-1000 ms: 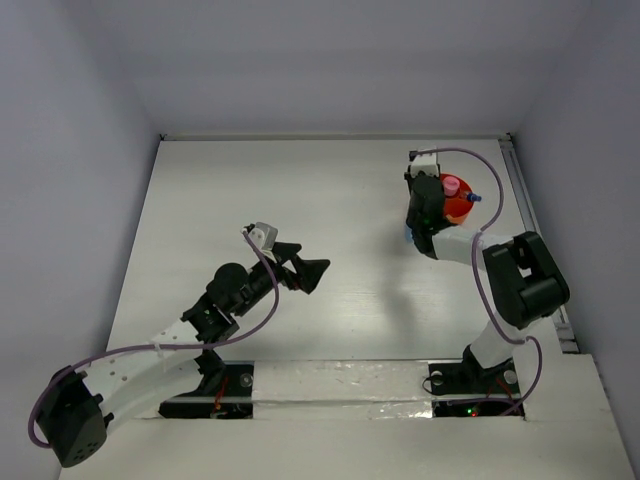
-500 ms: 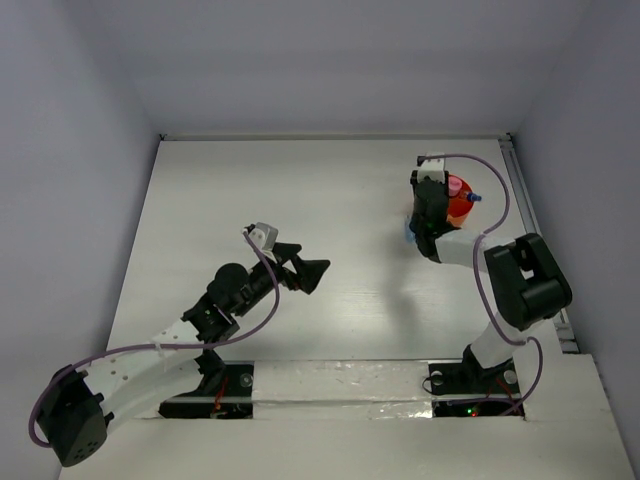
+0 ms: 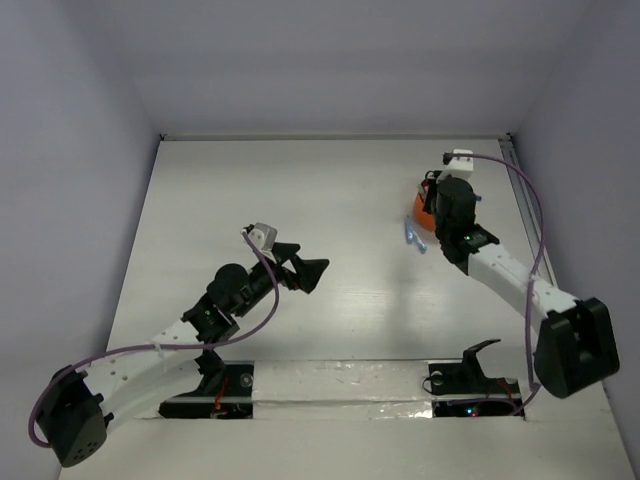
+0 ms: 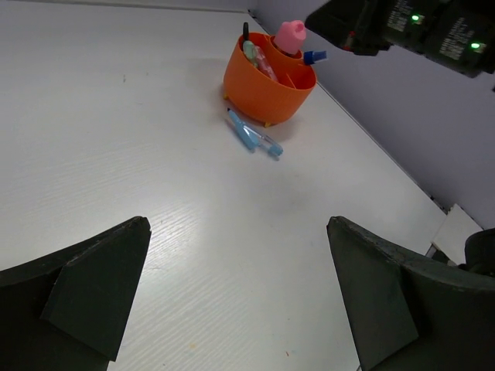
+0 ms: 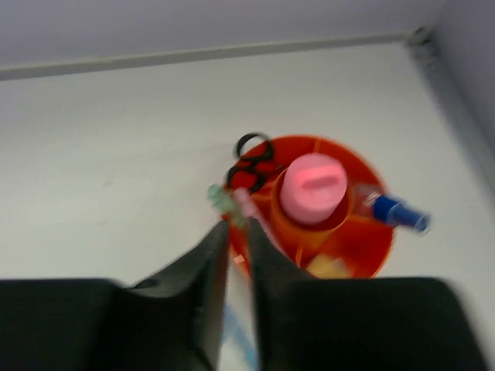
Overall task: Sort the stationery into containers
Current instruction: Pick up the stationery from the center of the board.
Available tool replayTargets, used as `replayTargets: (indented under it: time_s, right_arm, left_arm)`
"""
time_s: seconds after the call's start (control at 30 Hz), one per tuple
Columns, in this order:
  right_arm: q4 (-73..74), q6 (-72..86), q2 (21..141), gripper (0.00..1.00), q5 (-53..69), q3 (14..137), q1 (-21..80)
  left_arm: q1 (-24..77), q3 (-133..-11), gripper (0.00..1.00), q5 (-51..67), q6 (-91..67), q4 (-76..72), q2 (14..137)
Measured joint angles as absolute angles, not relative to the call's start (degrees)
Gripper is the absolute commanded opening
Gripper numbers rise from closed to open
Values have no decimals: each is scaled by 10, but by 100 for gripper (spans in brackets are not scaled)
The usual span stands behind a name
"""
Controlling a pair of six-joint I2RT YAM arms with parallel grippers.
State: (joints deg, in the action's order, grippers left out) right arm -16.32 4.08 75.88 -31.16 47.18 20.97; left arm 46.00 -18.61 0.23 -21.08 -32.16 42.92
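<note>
The red-orange bowl [image 5: 352, 247] holds a pink-capped bottle [image 5: 312, 185], a blue-capped bottle [image 5: 397, 212], black-handled scissors [image 5: 250, 151], a tan eraser [image 5: 329, 267] and green and pink sticks [image 5: 230, 199] leaning over its rim. My right gripper [image 5: 238, 232] hovers just short of that rim, jaws a narrow slit apart with nothing between them. A blue pen [image 4: 254, 137] lies on the table beside the bowl [image 4: 263, 85]. In the top view my right gripper [image 3: 437, 212] covers most of the bowl [image 3: 421, 206]. My left gripper [image 4: 240, 294] is wide open and empty, mid-table [image 3: 308, 262].
The side wall [image 4: 402, 131] rises just right of the bowl, and the back wall edge [image 5: 232, 54] runs behind it. The right arm's body [image 4: 418, 27] hangs over the bowl's right side. The blue pen [image 3: 413, 238] lies left of the right arm.
The right arm has swung out to the right and its gripper has shifted right across the bowl. The left arm has not moved.
</note>
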Motion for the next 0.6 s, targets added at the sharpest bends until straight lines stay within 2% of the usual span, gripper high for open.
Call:
replayTargets:
  time_s: [0.07,0.13,0.2,0.23,0.27,0.3,0.37,0.4,0.47,0.6]
  right_arm:
    - [-92,77,713,3,-270,471,210]
    - [-27,114,670,3,-229,469,210]
    - [37,146,646,8,-186,469,210]
    - [67,159,644,11,-166,469,210]
    - [96,170,647,20,-147,469,210]
    - [120,177,653,25,-135,469,210]
    - [175,191,683,31,-112,469,210]
    - [199,196,700,43,-103,469,210]
    - [237,206,730,57,-96,469,210]
    - [287,208,780,59,-96,483,210]
  left_arm:
    - [460,-186,99,-4,-210,-322,427]
    - [460,-186,99,-7,-210,-321,426]
    - [460,-186,99,-10,-210,-321,425]
    - [460,-186,99,-11,-210,-321,425]
    - [460,-186,99,-12,-210,-321,425]
    - [460,-186,99,-13,-209,-321,425]
    - [460,-186,99,-16,-208,-321,423]
    - [460,-186,99,-17,-208,-319,422]
    - [460,-186,99,-18,-208,-319,418]
    - [460,-186,99,-20,-208,-319,415]
